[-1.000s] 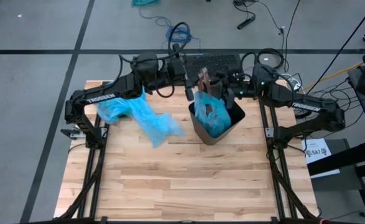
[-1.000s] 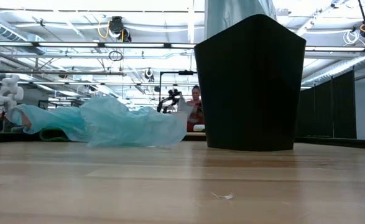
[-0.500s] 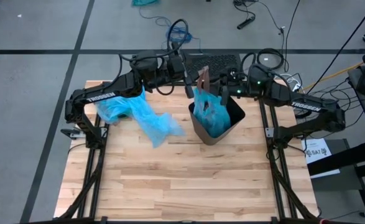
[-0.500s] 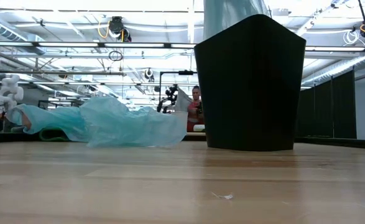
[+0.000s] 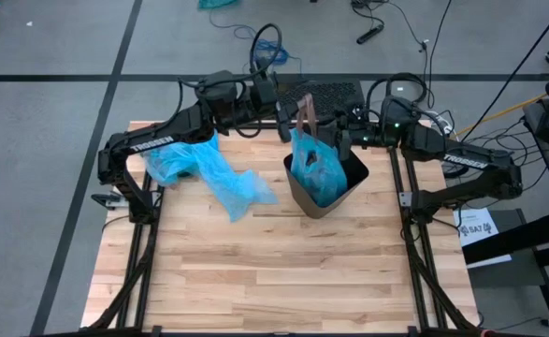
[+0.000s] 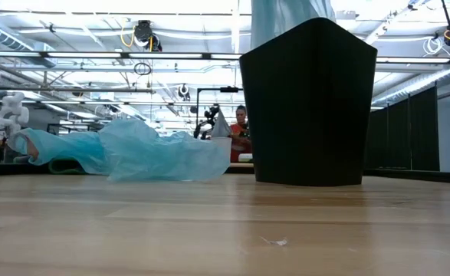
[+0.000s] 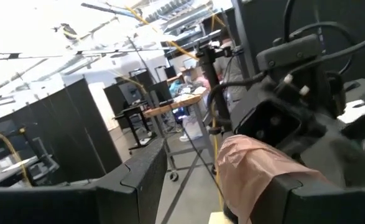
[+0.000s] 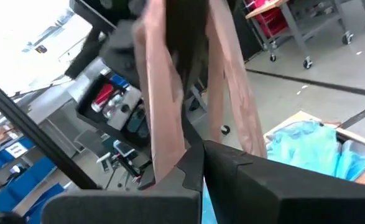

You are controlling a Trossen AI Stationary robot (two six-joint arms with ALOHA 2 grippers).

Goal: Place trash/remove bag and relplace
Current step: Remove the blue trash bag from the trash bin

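On the pale wooden counter (image 5: 283, 262) a black bin (image 6: 309, 103) stands beside a crumpled blue bag (image 5: 213, 173), while only the right tool (image 5: 338, 140) pinches the filled bag's (image 5: 313, 168) pink handles (image 8: 232, 93) above it.

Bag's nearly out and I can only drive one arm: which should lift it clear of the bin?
Probably right. Right claw pinches the bag's handles, directly above the filled bag in the bin. Left claw is part open beside them.
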